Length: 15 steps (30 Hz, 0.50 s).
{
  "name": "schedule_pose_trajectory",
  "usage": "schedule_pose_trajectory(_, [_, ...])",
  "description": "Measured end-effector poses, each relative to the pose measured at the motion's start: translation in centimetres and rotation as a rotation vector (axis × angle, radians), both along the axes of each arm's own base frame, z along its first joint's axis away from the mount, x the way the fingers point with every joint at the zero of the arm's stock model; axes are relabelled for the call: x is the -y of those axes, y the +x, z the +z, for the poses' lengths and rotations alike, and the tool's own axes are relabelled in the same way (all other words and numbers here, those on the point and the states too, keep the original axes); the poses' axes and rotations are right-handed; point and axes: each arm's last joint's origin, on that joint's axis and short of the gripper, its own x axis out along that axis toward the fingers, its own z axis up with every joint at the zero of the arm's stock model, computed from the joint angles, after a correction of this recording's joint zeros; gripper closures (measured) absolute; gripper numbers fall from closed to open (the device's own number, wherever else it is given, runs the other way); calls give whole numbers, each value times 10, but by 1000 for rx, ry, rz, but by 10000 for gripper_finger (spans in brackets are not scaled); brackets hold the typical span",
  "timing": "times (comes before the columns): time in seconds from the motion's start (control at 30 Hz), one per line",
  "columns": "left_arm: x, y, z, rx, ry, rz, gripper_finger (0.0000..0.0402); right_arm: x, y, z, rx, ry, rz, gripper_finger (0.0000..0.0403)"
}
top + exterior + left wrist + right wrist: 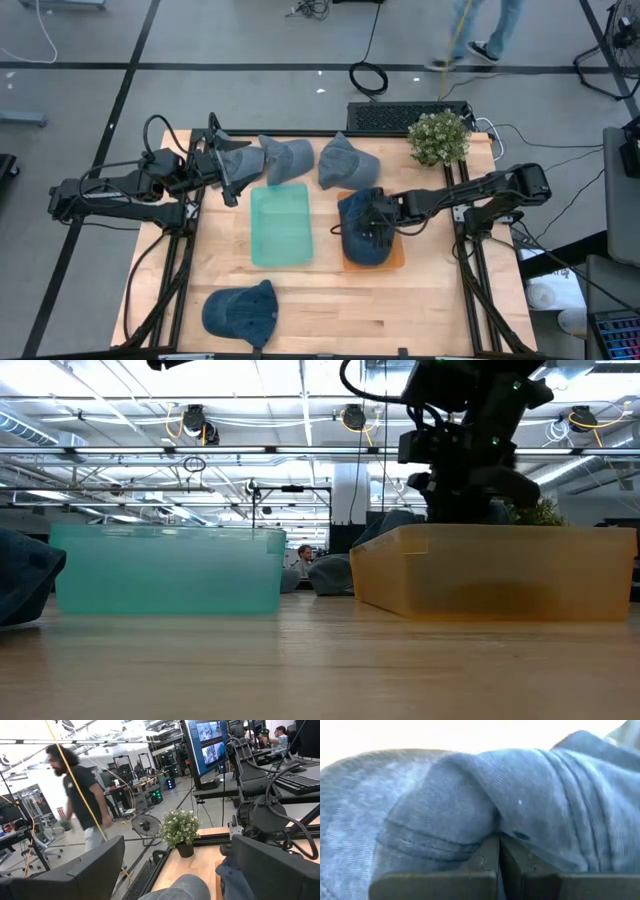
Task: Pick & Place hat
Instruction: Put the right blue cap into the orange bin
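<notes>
1. The right gripper (372,222) is over the orange tray (398,262), its jaws clenched on the fabric of a dark blue hat (362,240) that lies in that tray.
2. In the right wrist view the two fingers (485,862) meet with the hat's cloth (470,805) pinched between them.
3. The left gripper (232,172) is at the table's back left, jaws released, just beside a grey-blue hat (285,158).
4. Another hat (345,160) lies behind the orange tray, near a potted plant (439,137).
5. The green tray (280,226) sits between the arms.
6. A fourth hat (242,313) lies at the table's front left.
7. A person (80,795) walks in the room beyond.
</notes>
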Motion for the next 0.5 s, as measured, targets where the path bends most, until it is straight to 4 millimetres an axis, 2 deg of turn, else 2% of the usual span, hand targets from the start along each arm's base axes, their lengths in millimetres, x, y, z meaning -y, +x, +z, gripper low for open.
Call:
schedule_pose_trajectory(0.17, [0, 0, 0, 0, 0, 0, 25, -1, 6, 4, 62, -30, 62, 403])
schedule_pose_trajectory(0.3, [0, 0, 0, 0, 0, 0, 25, 0, 3, 12, 99, -89, 33, 403])
schedule_pose_trajectory(0.5, [0, 0, 0, 0, 0, -1, 25, -3, -8, 39, 211, -85, -7, 403])
